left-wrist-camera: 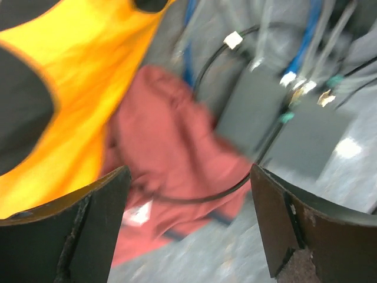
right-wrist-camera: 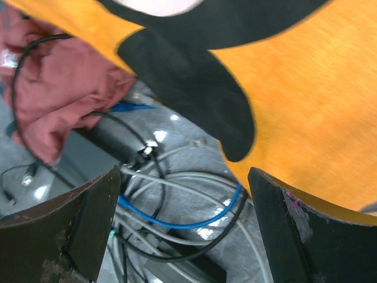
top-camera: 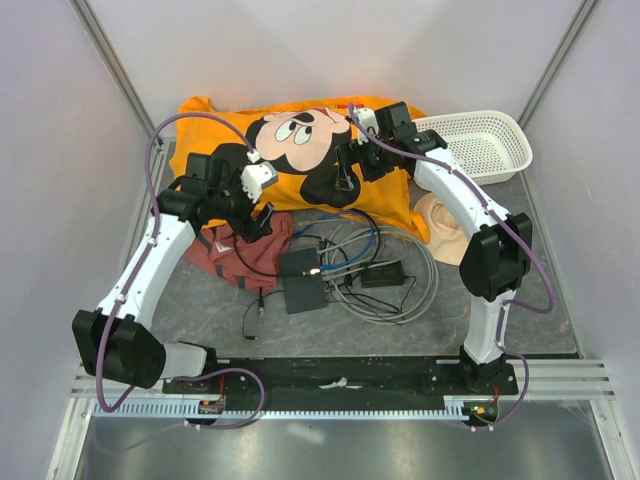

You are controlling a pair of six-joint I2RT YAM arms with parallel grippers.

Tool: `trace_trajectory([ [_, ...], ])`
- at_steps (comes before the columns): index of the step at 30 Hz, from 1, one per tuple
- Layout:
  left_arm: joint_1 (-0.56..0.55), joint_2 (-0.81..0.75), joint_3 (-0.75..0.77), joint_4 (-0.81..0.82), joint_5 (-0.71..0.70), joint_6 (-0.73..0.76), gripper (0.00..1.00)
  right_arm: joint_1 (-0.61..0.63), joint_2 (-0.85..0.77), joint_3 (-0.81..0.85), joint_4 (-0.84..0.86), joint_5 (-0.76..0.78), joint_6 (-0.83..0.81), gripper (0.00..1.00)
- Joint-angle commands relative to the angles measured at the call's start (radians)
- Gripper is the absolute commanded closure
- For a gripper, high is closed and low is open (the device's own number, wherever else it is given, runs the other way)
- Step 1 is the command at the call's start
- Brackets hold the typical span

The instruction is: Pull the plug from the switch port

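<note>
While the left gripper [left-wrist-camera: 188, 177] and right gripper [right-wrist-camera: 182, 177] are hanging open and empty, the switch port [top-camera: 314, 272] is sitting mid-table, its plug [top-camera: 320, 269] pointing toward the right edge. The left gripper is hovering slightly nearer, on its far-left side.

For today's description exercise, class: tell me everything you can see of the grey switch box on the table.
The switch box is a flat, dark grey rectangle with a matt look. It lies flat mid-table, next to the red cloth. Several cables plug into its right side and coil away from it.
</note>
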Motion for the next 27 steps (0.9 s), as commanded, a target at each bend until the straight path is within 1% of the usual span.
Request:
trace_trajectory([
  [1, -0.004, -0.027, -0.161, 0.201, 0.245, -0.255, 0.14, 0.004, -0.053, 0.061, -0.018, -0.111, -0.061, 0.02],
  [2, -0.021, -0.064, -0.216, 0.32, 0.253, -0.289, 0.14, 0.021, -0.079, 0.038, -0.013, -0.096, -0.067, 0.02],
  [3, -0.032, -0.081, -0.32, 0.376, 0.248, -0.312, 0.14, 0.031, -0.088, -0.005, -0.012, -0.099, -0.078, 0.02],
  [4, -0.042, -0.096, -0.36, 0.422, 0.238, -0.336, 0.14, 0.041, -0.101, -0.023, -0.015, -0.146, -0.093, 0.02],
  [5, -0.062, -0.108, -0.391, 0.488, 0.219, -0.391, 0.14, 0.06, -0.104, -0.063, -0.013, -0.172, -0.111, 0.02],
  [6, -0.073, -0.106, -0.425, 0.498, 0.178, -0.418, 0.15, 0.067, -0.107, -0.083, -0.01, -0.194, -0.111, 0.03],
  [7, -0.079, -0.098, -0.431, 0.501, 0.172, -0.438, 0.16, 0.073, -0.107, -0.102, -0.007, -0.27, -0.11, 0.04],
  [9, -0.084, -0.064, -0.44, 0.49, 0.164, -0.469, 0.19, 0.078, -0.095, -0.134, -0.018, -0.352, -0.134, 0.08],
  [10, -0.084, -0.053, -0.442, 0.49, 0.149, -0.475, 0.2, 0.078, -0.067, -0.132, -0.03, -0.395, -0.145, 0.12],
  [12, -0.073, -0.029, -0.439, 0.486, 0.098, -0.499, 0.21, 0.078, -0.032, -0.111, -0.052, -0.425, -0.147, 0.15],
  [13, -0.062, -0.027, -0.439, 0.487, 0.106, -0.504, 0.21, 0.078, 0.005, -0.105, -0.056, -0.453, -0.154, 0.2],
  [14, -0.056, -0.024, -0.442, 0.484, 0.104, -0.484, 0.22, 0.079, 0.022, -0.094, -0.064, -0.496, -0.163, 0.23],
  [16, -0.056, 0.003, -0.447, 0.481, 0.08, -0.473, 0.25, 0.087, 0.06, -0.093, -0.053, -0.504, -0.162, 0.25],
  [17, -0.058, 0.016, -0.448, 0.482, 0.046, -0.475, 0.27, 0.094, 0.071, -0.096, -0.046, -0.49, -0.162, 0.25],
  [19, -0.058, 0.045, -0.453, 0.493, -0.009, -0.527, 0.35, 0.099, 0.1, -0.094, -0.021, -0.467, -0.145, 0.27],
  [23, -0.056, 0.043, -0.473, 0.498, 0.008, -0.536, 0.42, 0.105, 0.151, -0.056, -0.019, -0.461, -0.15, 0.28],
  [26, -0.056, 0.042, -0.514, 0.528, -0.005, -0.541, 0.48, 0.113, 0.188, -0.031, -0.024, -0.456, -0.15, 0.32],
  [27, -0.056, 0.042, -0.523, 0.538, -0.006, -0.538, 0.55, 0.113, 0.2, -0.028, -0.024, -0.434, -0.153, 0.36],
])
